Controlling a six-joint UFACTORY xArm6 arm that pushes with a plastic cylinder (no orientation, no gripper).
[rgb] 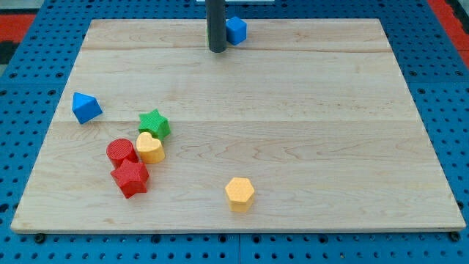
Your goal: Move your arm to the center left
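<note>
My tip (217, 49) is at the lower end of the dark rod, near the view's top centre of the wooden board (293, 132). A blue cube (236, 30) sits just to the tip's right, close to or touching the rod. At the view's left lies a blue triangular block (86, 107). Lower left holds a cluster: a green star (154, 123), a yellow heart (150, 147), a red cylinder (121, 152) and a red star (130, 178). A yellow hexagon (239, 193) lies alone at the bottom centre.
The board rests on a blue pegboard (29, 88) that surrounds it on all sides. A red strip (22, 18) shows at the view's top left corner.
</note>
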